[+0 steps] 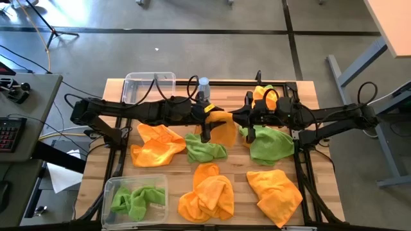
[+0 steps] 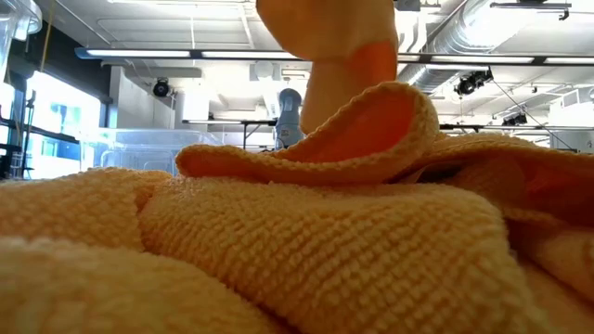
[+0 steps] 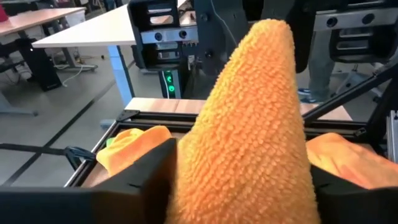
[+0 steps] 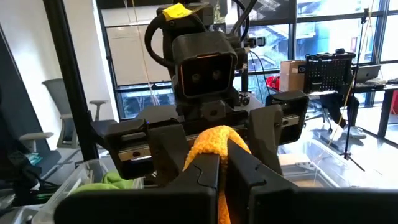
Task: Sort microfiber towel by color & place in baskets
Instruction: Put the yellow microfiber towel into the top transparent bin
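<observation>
Over the wooden table (image 1: 115,151), my two arms meet at mid-table with one orange towel (image 1: 223,128) stretched between them. My left gripper (image 1: 207,133) has its fingers parted around one end of that cloth, which fills the left wrist view as a fuzzy orange peak (image 3: 252,124). My right gripper (image 4: 222,163) is pinched tight on the other end, a small orange fold (image 4: 211,144) poking up between its fingers.

Loose towels lie spread across the table: a green one (image 1: 273,144) under my right arm, another green one (image 1: 205,149) at centre, and orange ones (image 1: 156,144) (image 1: 207,197) (image 1: 275,194) around them.

The near-left basket (image 1: 110,186) holds a green towel (image 1: 136,200). The far-left basket (image 1: 149,78) seems empty, though my left arm hides part of it.
</observation>
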You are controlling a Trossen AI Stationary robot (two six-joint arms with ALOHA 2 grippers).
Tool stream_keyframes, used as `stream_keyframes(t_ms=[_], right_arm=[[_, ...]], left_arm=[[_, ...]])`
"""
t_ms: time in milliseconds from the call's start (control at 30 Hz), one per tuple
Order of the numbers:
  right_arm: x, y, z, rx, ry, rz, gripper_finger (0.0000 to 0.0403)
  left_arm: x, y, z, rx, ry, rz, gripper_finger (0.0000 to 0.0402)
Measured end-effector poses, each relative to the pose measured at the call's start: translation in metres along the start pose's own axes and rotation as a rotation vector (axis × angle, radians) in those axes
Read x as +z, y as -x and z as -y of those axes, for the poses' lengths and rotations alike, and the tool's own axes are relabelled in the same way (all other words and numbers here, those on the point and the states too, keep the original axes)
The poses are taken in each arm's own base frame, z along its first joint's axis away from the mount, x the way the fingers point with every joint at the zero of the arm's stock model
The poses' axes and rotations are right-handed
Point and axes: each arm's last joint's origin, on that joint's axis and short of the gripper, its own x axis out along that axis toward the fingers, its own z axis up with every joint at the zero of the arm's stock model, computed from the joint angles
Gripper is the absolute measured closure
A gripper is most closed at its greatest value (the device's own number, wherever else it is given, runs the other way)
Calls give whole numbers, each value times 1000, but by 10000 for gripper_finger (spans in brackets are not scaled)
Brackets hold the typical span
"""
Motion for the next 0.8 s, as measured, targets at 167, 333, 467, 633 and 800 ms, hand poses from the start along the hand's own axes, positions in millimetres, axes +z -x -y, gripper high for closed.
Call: stream_keyframes(t_ms=[167, 333, 467, 633, 800], right_arm=[[-1, 0, 0, -9, 1, -9, 402], [-8, 1, 3, -86, -28, -78, 391], [-15, 6, 5, -163, -38, -176, 371], [-11, 25, 6, -179, -45, -250, 329], [-6, 57, 8, -196, -73, -347, 290]], left_arm=[[0, 0, -1, 5, -34, 0, 329], [0, 0, -1, 13, -44, -5, 388], [-4, 0, -2, 16, -48, -42, 396], [-9, 3, -3, 66, -32, -102, 399], [-3, 15, -9, 160, -29, -105, 400]])
